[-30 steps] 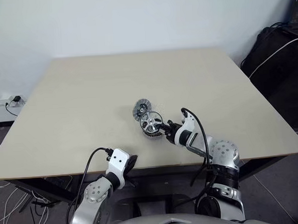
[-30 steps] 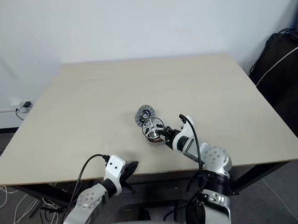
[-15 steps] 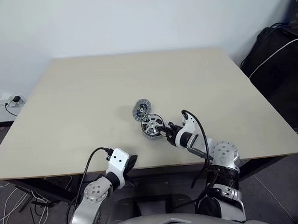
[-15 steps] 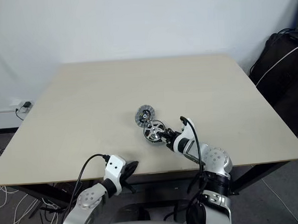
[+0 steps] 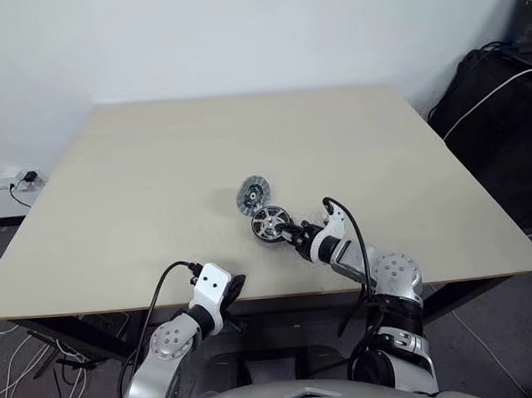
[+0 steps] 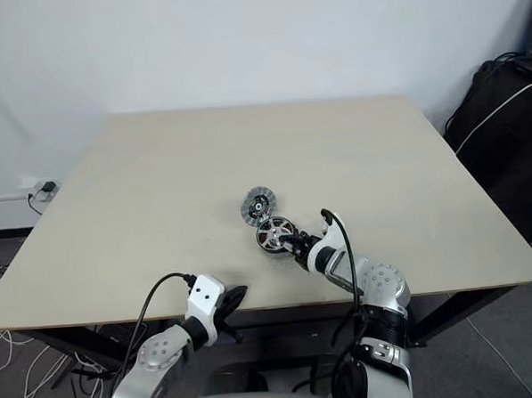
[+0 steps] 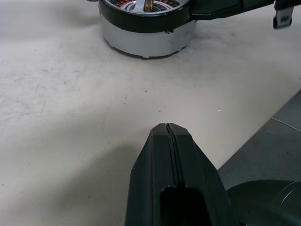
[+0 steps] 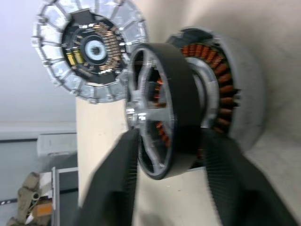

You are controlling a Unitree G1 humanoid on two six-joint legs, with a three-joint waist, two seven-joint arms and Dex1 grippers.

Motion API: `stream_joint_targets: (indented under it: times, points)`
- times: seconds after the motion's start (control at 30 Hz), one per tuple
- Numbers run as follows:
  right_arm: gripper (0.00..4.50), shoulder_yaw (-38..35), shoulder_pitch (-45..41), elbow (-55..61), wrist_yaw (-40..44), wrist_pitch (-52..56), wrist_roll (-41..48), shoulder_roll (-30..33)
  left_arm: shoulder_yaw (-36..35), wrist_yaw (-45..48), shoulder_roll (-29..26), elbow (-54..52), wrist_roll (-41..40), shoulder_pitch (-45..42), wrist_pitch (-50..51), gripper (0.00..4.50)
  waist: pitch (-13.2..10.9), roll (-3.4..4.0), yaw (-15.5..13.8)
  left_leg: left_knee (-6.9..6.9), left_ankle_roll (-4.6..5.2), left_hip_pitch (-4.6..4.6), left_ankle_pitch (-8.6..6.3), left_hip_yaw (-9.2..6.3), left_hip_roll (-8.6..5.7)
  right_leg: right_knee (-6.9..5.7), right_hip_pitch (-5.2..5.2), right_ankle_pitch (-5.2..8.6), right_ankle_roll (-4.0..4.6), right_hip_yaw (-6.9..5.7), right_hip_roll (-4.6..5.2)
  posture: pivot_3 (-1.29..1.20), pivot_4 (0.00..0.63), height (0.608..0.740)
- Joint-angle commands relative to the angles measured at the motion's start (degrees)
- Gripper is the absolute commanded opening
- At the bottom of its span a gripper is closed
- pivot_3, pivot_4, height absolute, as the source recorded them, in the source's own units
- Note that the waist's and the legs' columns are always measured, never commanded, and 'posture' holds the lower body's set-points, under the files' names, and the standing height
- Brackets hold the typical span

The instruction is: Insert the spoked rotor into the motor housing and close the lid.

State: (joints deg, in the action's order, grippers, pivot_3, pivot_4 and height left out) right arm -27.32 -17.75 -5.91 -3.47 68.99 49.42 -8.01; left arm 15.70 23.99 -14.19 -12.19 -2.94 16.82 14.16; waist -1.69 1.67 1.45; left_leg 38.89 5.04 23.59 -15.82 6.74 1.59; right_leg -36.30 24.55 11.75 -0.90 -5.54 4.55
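Beige desk [image 5: 157, 169] is seen from the left eye view, with the motor housing [image 5: 269, 226] lying near its front middle and the spoked rotor [image 5: 270, 220] seated over it. Touching the housing on its far left side, a finned round part [image 5: 253, 192] is seen, possibly the lid, though this cannot be told for sure. The right pincer [image 5: 290, 233] is reached in from the right to the housing's near edge, and the left pincer [image 5: 235, 285] is held at the desk's front edge, well apart from the parts. In the right eye view the same layout is repeated, with a dark bag [image 6: 503, 124] stood on the floor beyond the desk's right side. In the left wrist view the left pincer's two black fingers [image 7: 171, 188] are pressed together with nothing between them, and the housing's pale wall and dark rim are seen ahead on the desk. In the right wrist view the right pincer's fingers [image 8: 117, 174] are spread on either side of the rotor's dark rim, close to it but not plainly clamped; copper windings are shown behind the rotor, which is only partly sunk in.
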Motion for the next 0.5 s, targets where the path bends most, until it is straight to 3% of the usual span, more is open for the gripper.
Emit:
stream_joint_targets:
  times: [0.03,0.23,0.5]
  points:
    - [3.03,0.52,2.81,2.38,-0.52,-0.61,1.03,-1.78,-0.23,0.29,-0.11,-2.99,-0.56,-0.55,-0.77,0.0,0.04,-0.03,-0.05,0.01,0.0,0.0,0.0,0.0,0.0,0.0,-0.01,-0.01,0.0,0.0,0.02,0.0,0.0,0.74]
    - [3.03,-0.13,2.79,7.2,-1.22,-1.47,2.67,-0.55,-0.11,0.4,-0.02,-2.89,-0.65,-0.57,-0.82,0.0,0.01,0.02,-0.21,0.0,0.01,0.13,-0.01,-0.01,-0.01,0.03,0.11,-0.01,0.01,0.01,0.07,0.0,0.0,0.74]
    - [3.03,8.02,4.09,14.82,-0.05,-13.87,-7.54,2.13,0.0,0.57,0.06,-2.53,-0.87,-1.03,-0.89,0.0,0.01,0.02,-0.03,-0.04,0.02,0.18,-0.03,0.03,-0.01,0.07,0.15,0.01,0.02,0.0,0.0,0.0,0.0,0.74]
